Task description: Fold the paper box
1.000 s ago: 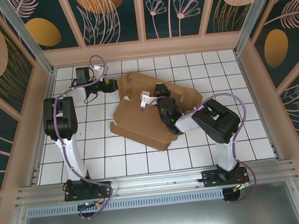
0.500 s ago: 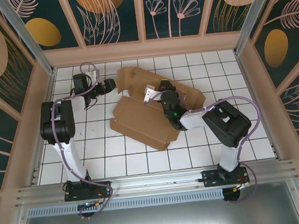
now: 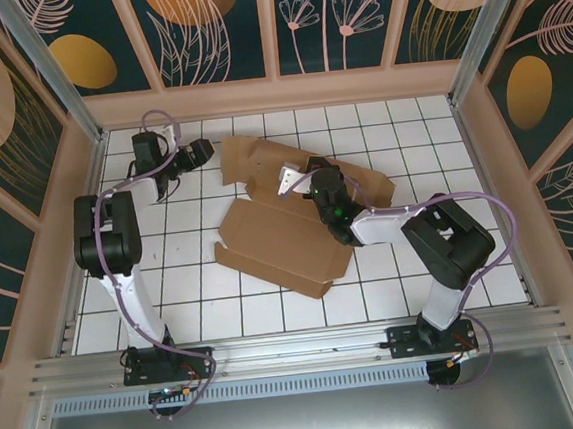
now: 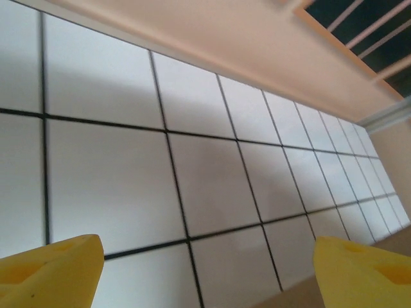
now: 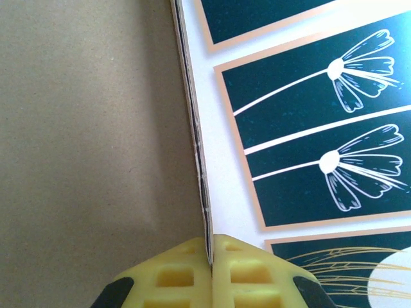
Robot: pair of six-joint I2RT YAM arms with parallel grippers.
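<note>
so the paper box (image 3: 281,240) is plain brown cardboard, half-folded, sprawled mid-desk (image 3: 225,310) on the white tiles, big panel flat in front, flaps sticking up behind

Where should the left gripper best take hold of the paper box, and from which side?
Probably the far-left flap of the paper box, coming from the left: its thin free edge faces the open left gripper, as the right gripper pinches another edge.
</note>
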